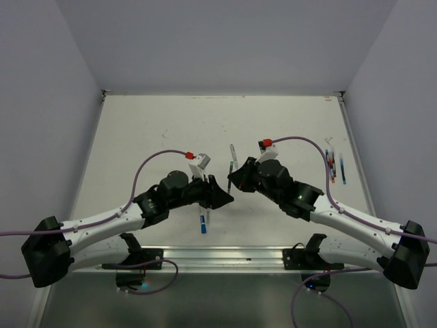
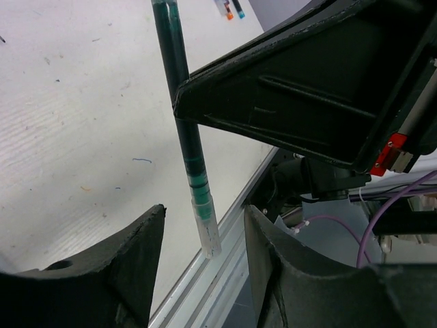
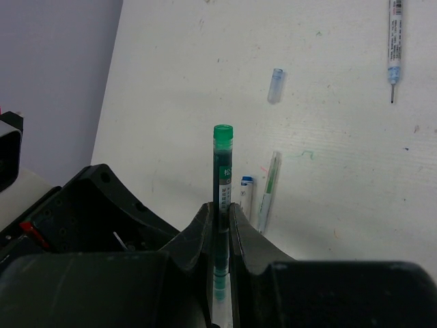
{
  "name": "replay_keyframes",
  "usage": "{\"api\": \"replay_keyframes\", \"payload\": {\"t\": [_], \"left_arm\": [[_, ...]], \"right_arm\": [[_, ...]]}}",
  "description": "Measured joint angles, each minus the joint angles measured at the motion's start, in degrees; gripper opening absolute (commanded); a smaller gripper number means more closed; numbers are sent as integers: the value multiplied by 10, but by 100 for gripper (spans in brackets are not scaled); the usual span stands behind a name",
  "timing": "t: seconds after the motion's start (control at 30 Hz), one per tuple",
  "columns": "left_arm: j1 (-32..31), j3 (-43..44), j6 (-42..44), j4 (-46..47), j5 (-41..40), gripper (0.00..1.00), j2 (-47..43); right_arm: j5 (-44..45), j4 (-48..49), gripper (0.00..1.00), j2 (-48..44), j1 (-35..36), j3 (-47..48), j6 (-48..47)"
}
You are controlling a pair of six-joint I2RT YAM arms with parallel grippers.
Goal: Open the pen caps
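Note:
My right gripper (image 3: 220, 212) is shut on a green-black pen (image 3: 222, 164), which it holds above the table (image 1: 287, 123). In the top view the pen (image 1: 232, 158) sticks out from that gripper (image 1: 235, 179). The pen's clear cap (image 2: 207, 225) is on its lower end and hangs between the fingers of my left gripper (image 2: 203, 236). That gripper is open, with a gap to the cap on each side. The two grippers meet at the table's middle, the left gripper (image 1: 222, 195) just below the right.
A loose clear cap (image 3: 276, 85), a blue-tipped pen (image 3: 246, 195) and a clear green pen (image 3: 268, 191) lie on the table under the grippers. Another pen (image 3: 394, 48) lies further off. Several pens (image 1: 333, 165) lie at the right edge. A metal rail (image 1: 225, 256) runs along the near edge.

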Motion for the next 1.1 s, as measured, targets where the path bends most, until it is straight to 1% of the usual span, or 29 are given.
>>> {"api": "replay_keyframes", "payload": {"t": [0.23, 0.3, 0.4, 0.5, 0.6, 0.63, 0.7, 0.73, 0.87, 0.93, 1.0, 1.07, 1.1], "left_arm": [[-5, 0, 0, 3, 0, 52, 16], [-6, 0, 0, 3, 0, 47, 17], [-6, 0, 0, 3, 0, 37, 20], [-9, 0, -4, 3, 0, 1, 22], [-9, 2, -4, 2, -3, 0, 26], [-9, 4, -4, 2, -3, 0, 28], [-9, 5, -4, 1, -3, 0, 30], [-9, 6, -4, 0, -3, 0, 30], [-10, 10, -2, -2, -4, 0, 30], [-10, 14, -2, -2, -4, 0, 30], [-10, 19, -2, -2, -4, 0, 30], [-10, 22, -2, -2, -4, 0, 30], [-10, 22, -1, -3, -4, 0, 30]], "right_arm": [[1, 2, 0, 0, 1, -3, 16], [1, 2, 0, 0, 1, -4, 19], [1, 3, 0, 0, 1, -4, 22], [2, 5, 0, 0, 3, -4, 24], [6, 6, 0, -2, 3, -4, 23], [7, 6, 2, -2, 3, -5, 23], [9, 6, 20, -3, 3, -5, 23], [9, 6, 34, -2, 3, -5, 23], [-5, 16, 38, 7, 4, -5, 24], [-14, 22, 38, 20, 4, -5, 24], [-20, 28, 34, 35, 4, -5, 24], [-26, 28, 13, 47, 4, -5, 22], [-31, 32, 0, 50, 4, -5, 26]]}}
